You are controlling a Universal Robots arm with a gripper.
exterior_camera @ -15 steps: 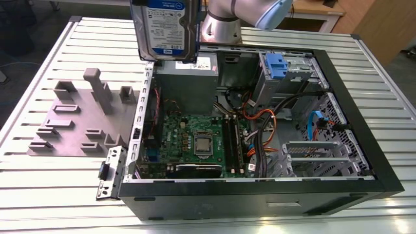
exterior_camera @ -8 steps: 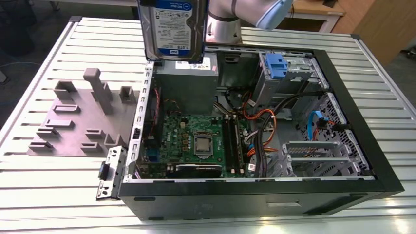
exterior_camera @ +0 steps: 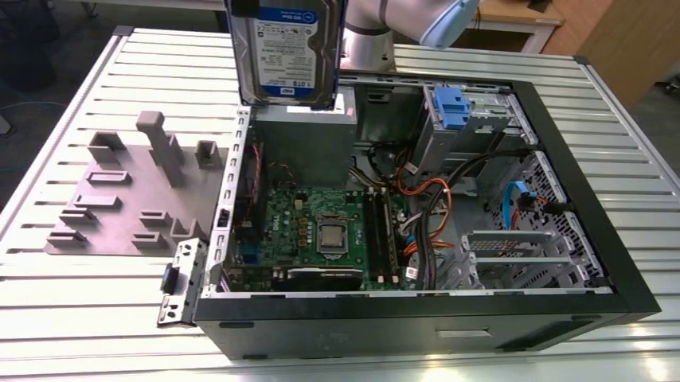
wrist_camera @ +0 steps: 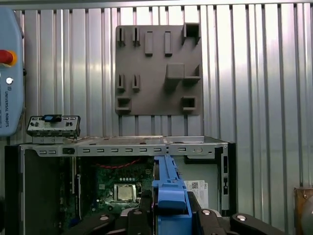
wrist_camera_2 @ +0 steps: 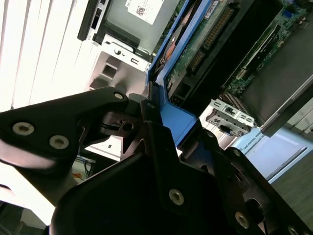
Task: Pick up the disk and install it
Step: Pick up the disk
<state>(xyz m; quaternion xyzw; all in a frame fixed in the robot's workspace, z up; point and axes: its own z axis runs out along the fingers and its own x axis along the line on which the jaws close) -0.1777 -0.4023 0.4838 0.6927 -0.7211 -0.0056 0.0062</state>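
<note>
Grip: my black gripper [wrist_camera: 168,215] clamps the silver, blue-framed hard drive [exterior_camera: 285,52]
Done: lifted, top centre of exterior view
Left: not yet seated in black computer case [exterior_camera: 425,318]

- the hard drive [exterior_camera: 285,49] is a flat, rectangular silver unit. its broad face carries a white-and-blue label that is turned toward the exterior camera.
- it stands upright on edge with its long side vertical, raised in the air and touching nothing beneath it.
- in the exterior view it hangs over the far side of the open computer case [exterior_camera: 595,239], just above the grey power-supply box [exterior_camera: 308,143].
- a blue plastic carrier frame [wrist_camera: 168,193] wraps its edge.
- the second wrist view shows a green circuit board [wrist_camera_2: 205,44] on its other face.
- the tool [wrist_camera_2: 164,128] is clamped on the blue frame and holds the drive.
</note>
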